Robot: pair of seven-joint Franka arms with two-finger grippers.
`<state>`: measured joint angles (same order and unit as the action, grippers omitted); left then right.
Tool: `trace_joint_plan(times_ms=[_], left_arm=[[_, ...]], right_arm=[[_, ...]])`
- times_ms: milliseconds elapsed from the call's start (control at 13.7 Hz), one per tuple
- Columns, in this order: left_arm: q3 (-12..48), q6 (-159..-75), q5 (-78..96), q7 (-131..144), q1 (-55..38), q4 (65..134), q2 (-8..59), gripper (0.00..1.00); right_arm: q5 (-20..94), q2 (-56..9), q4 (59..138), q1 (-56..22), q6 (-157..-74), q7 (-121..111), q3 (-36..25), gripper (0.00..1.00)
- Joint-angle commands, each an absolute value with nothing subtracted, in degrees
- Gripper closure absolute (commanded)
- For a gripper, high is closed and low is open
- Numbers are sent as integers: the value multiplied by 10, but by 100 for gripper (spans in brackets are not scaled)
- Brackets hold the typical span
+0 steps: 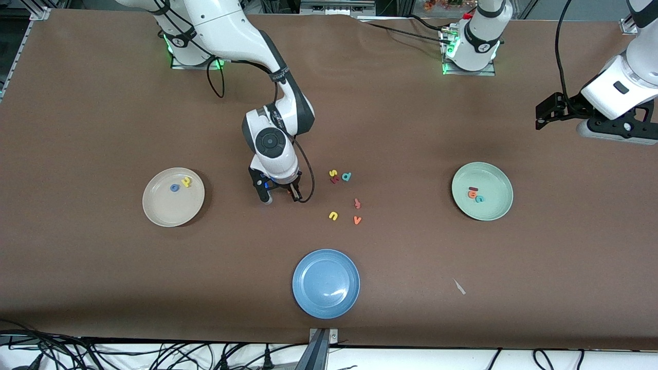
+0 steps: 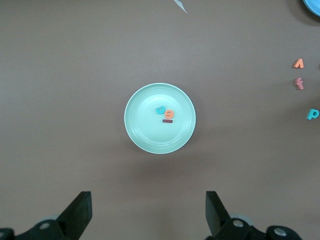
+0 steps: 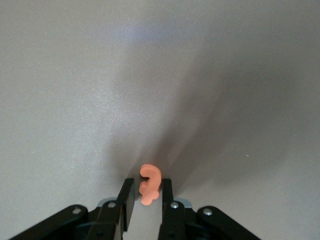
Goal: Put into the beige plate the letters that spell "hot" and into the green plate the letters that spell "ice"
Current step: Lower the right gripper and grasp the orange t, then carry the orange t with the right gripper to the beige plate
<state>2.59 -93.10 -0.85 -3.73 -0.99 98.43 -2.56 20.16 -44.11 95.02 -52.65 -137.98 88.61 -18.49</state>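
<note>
The beige plate [image 1: 173, 197], toward the right arm's end of the bench [image 1: 103, 267], holds the blue "o" [image 1: 175, 188] and the yellow "h" [image 1: 186, 181], touching side by side. The green plate [image 1: 482, 191], toward the left arm's end, holds the teal "c" [image 1: 480, 199], the orange "e" [image 1: 472, 194] and the dark red "i" [image 1: 473, 188], clustered near its middle; the "i" lies flat as a short bar beside the other two. The blue plate [image 1: 326, 283] sits near the bench's front edge, midway along.

The orange "t" [image 3: 149, 184] lies between the closing fingers of the right tool [image 1: 279, 195], its hooked end sticking out past the fingertips. The right arm is bent down steeply with the tool low over the bench, between the beige plate and the loose letters [image 1: 345, 198] at mid-bench.

The left tool [image 2: 148, 212] waits with fingers spread wide, holding nothing, raised over the bench's end, looking down on the green plate.
</note>
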Motion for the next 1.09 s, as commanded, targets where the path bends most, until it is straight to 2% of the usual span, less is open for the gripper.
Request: trace_joint_plan(times_ms=[0,364,728,1020], left_arm=[[25,-919,-15,-38,-14,975,-28,0],[26,-919,-15,-38,-14,975,-28,0],[25,-918,-15,-38,-14,975,-28,0],[25,-918,-15,-40,-14,975,-28,0]], right_arm=[[193,-445,955,-532,-1389,881,-188,81],[192,-444,949,-528,-1383,866,-191,91],[192,-444,926,-517,-1332,822,-193,99],[184,-441,883,-494,-1232,695,-201,100]])
